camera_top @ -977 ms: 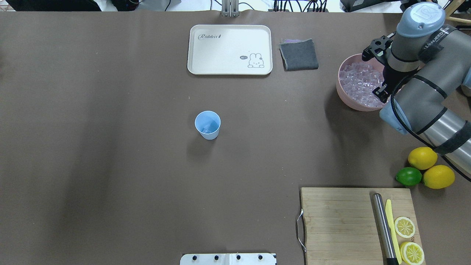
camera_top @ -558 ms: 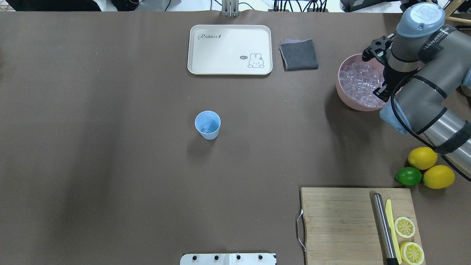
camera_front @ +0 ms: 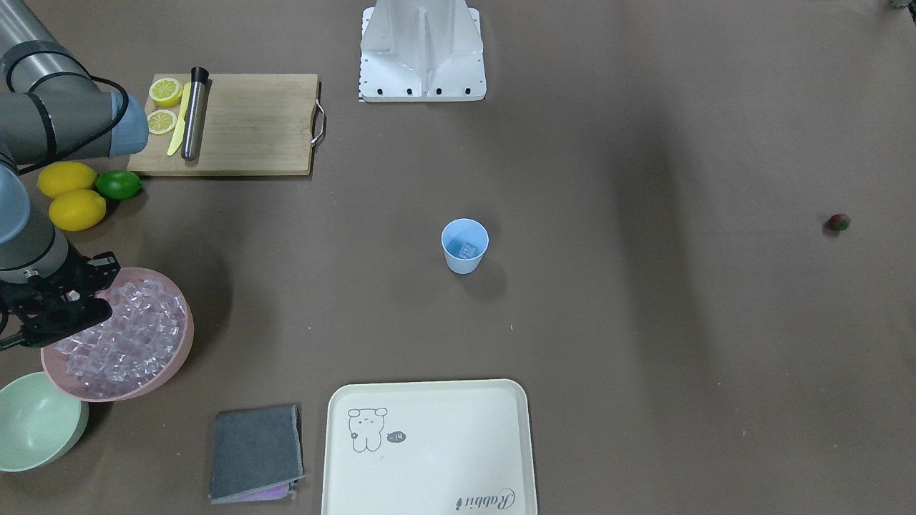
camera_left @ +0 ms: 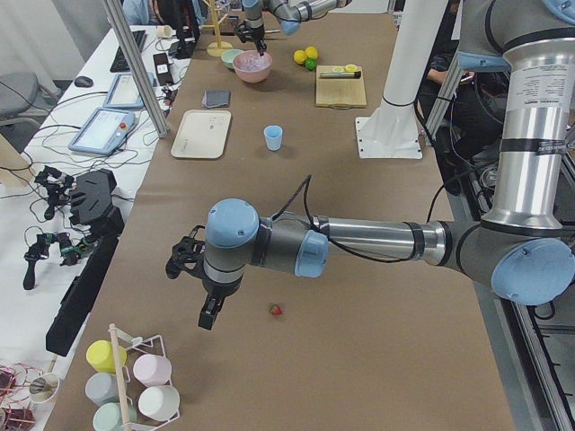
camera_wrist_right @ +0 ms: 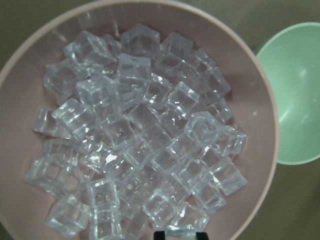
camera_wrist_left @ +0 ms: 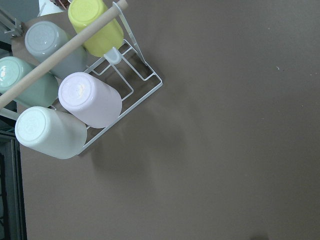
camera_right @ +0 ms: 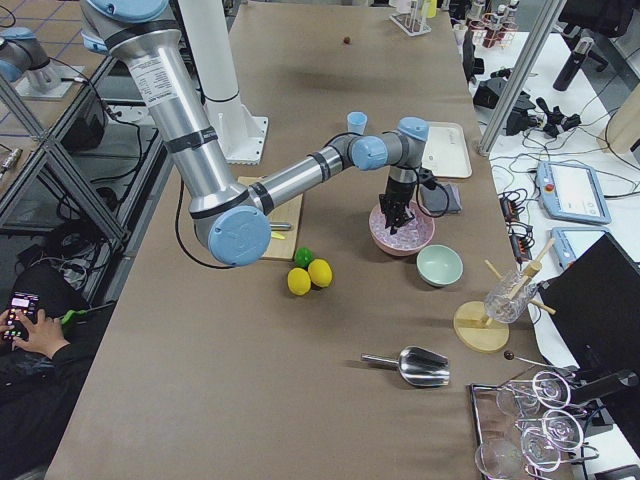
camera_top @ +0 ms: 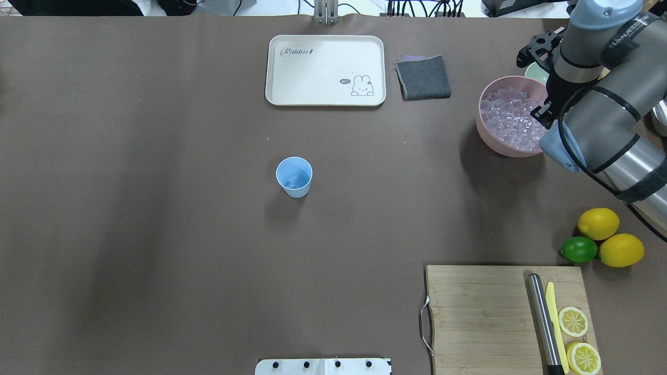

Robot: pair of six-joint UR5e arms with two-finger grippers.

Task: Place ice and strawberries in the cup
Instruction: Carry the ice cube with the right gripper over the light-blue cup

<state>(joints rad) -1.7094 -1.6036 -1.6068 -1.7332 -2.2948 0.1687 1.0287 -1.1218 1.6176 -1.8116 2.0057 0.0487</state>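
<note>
Hovering over ice (camera_wrist_right: 135, 135), right tool (camera_wrist_right: 180, 234) grip unclear, strawberry (camera_front: 839, 222) in front and left views

Brown table (camera_top: 156, 234): cup (camera_top: 294, 177), tray (camera_top: 325, 70), cutting board (camera_top: 490, 317).

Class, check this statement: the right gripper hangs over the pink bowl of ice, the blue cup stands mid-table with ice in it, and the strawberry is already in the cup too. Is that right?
Not quite: the strawberry is not in the cup; it lies on the table far off toward the robot's left, as the exterior front-facing view shows. The rest holds: the right gripper hangs over the pink bowl of ice, and the cup holds ice.
</note>
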